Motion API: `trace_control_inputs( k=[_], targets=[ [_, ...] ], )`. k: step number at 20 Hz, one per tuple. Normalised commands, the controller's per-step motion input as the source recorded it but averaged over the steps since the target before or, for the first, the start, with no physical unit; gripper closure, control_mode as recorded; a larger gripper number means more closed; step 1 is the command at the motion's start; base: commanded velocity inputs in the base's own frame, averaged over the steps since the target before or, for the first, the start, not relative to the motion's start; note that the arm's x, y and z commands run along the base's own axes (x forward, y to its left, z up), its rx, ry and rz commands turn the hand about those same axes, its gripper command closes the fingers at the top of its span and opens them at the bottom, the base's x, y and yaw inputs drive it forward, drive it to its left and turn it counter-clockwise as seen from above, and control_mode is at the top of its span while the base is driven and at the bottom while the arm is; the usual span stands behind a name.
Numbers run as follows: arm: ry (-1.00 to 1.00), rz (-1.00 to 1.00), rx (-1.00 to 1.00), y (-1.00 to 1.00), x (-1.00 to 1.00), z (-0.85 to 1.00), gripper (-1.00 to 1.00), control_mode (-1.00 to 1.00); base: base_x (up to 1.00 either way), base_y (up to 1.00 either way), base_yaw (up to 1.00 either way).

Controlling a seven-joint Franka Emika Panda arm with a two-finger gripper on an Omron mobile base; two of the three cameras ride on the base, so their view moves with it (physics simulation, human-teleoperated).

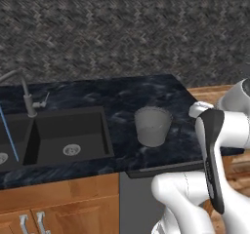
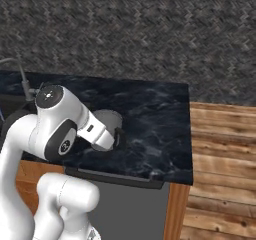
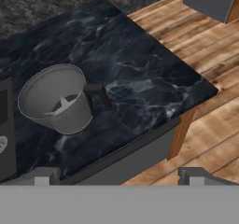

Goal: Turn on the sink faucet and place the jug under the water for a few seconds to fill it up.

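While the jug point(image 1: 153, 126) is stood upright on the dark stone counter point(image 1: 146, 94), well apart from the sink point(image 1: 68, 135) at its nine o'clock, water point(image 1: 9, 135) is seen running from the faucet point(image 1: 28, 99) into the far basin. The gripper point(image 3: 119, 176) is held above, fingers spread wide, nothing gripped

Base views flank arm; all (hand view nearer) share jug point(image 1: 153, 126).
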Motion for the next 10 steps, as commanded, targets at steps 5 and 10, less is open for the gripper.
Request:
trace_control_inputs(
  k=[5, 10],
  targets=[
    [0.0, 0.0, 0.0, 0.0, 0.0, 0.0, -1.0, 1.0, 0.2, -0.24, 0.06],
    [0.0, 0.1, 0.0, -0.27, 0.12, 0.0, -1.0, -1.0, 0.03, -0.05, 0.02]
  ],
)
